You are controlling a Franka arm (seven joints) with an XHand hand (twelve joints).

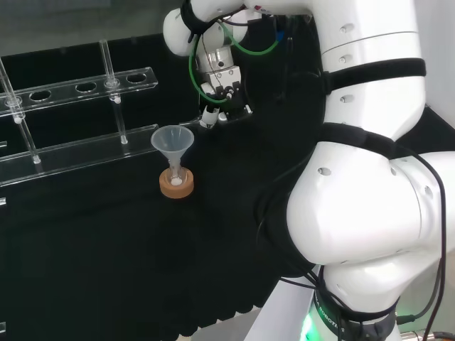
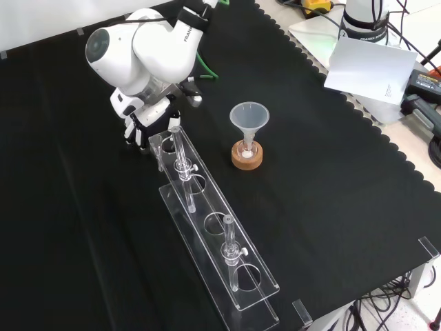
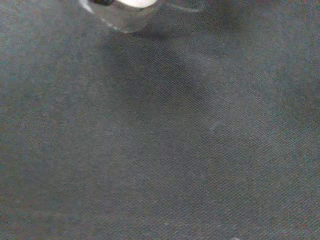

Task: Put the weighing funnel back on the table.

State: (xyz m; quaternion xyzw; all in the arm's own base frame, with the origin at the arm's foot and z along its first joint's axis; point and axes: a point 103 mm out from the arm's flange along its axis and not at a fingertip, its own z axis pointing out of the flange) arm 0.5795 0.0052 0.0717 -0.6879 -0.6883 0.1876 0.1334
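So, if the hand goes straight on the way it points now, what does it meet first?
Most likely the black cloth: the hand points down, with bare cloth ahead in the wrist view. The clear rack stands close beside.

Lab: clear tube rack (image 2: 200, 200), funnel (image 2: 249, 118) in flask (image 2: 247, 148) on cork ring (image 2: 247, 161), black cloth (image 2: 344, 172).

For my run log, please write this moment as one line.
hand: low over cloth, beside rack | held item: cannot tell | funnel: upright in flask

The hand (image 1: 222, 96) hangs right of the funnel (image 1: 169, 142).
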